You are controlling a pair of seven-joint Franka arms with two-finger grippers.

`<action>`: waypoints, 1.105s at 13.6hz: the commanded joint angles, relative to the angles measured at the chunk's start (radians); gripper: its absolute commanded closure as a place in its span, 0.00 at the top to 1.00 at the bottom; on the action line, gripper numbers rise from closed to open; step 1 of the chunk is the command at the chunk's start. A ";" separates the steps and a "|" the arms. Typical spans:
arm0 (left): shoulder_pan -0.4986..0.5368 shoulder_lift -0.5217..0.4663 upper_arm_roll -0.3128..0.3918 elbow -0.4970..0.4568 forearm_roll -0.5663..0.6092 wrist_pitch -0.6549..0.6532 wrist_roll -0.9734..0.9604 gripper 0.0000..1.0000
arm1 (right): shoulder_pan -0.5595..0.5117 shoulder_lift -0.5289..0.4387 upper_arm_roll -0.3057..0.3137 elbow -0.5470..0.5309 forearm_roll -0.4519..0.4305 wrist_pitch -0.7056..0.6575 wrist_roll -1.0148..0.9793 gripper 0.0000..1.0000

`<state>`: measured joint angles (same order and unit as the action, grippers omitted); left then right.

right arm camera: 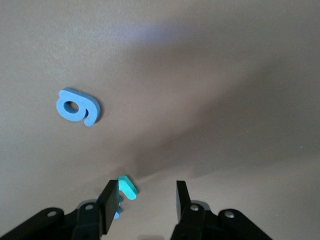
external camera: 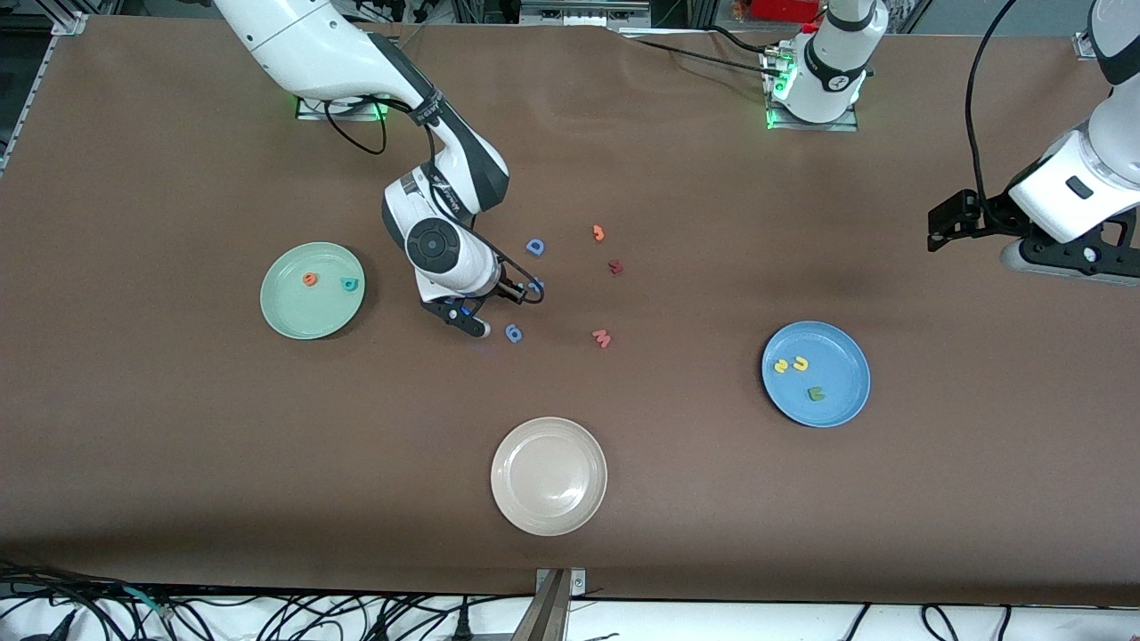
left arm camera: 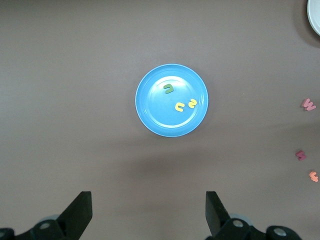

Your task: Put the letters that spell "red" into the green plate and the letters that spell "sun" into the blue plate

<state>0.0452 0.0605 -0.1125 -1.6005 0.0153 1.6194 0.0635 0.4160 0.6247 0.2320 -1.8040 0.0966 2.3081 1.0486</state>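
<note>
Fingers (right arm camera: 111,200) of the right gripper (right arm camera: 144,202) stand partly closed, low over the table, with a clear gap between them. A thin teal "r" (right arm camera: 127,187) lies on the table within that gap, near one finger; the jaws are still closing, so the gripper has hold of nothing. In the front view this gripper (external camera: 481,312) is down near the table between the green plate (external camera: 287,319) and the loose letters in the middle.

A blue "g"-shaped piece (right arm camera: 77,107) lies near the gripper, apart from the teal "r". A blue capital "D" (external camera: 534,247), an orange hook-shaped piece (external camera: 598,233), a dark red piece (external camera: 615,266) and a red "w" (external camera: 602,337) lie scattered toward the middle of the table.

On the green plate rest an orange "e" (external camera: 309,279) and a teal "d" (external camera: 350,284), apart from each other.

On the blue plate (left arm camera: 150,115) lie a yellow "s" (left arm camera: 192,103), a yellow "u" (left arm camera: 179,107) just beside it, and a green "n" (left arm camera: 168,89) a little apart.

A beige-white plate (external camera: 509,499) sits nearest the front camera.

The left gripper (left arm camera: 149,212) waits high over the table at the left arm's end, its fingers spread wide and holding nothing.
</note>
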 commanded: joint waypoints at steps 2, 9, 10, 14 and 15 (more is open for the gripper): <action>0.002 -0.001 0.001 0.013 -0.031 -0.013 0.013 1.00 | 0.043 0.035 0.003 0.028 -0.011 0.054 0.004 0.54; 0.004 -0.001 0.002 0.014 -0.025 -0.012 0.022 1.00 | 0.064 0.056 0.001 0.028 -0.112 0.086 -0.002 0.54; 0.004 -0.001 0.004 0.014 -0.025 -0.010 0.021 1.00 | 0.063 0.058 0.001 0.028 -0.126 0.086 -0.002 0.54; 0.005 0.001 0.005 0.022 -0.025 -0.010 0.021 1.00 | 0.064 0.058 0.001 0.028 -0.150 0.086 -0.002 0.54; 0.005 0.001 0.005 0.022 -0.025 -0.010 0.019 1.00 | 0.064 0.058 0.001 0.028 -0.161 0.086 -0.002 0.54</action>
<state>0.0466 0.0604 -0.1115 -1.5965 0.0153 1.6194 0.0636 0.4743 0.6649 0.2333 -1.8017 -0.0394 2.3908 1.0461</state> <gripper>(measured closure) 0.000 0.458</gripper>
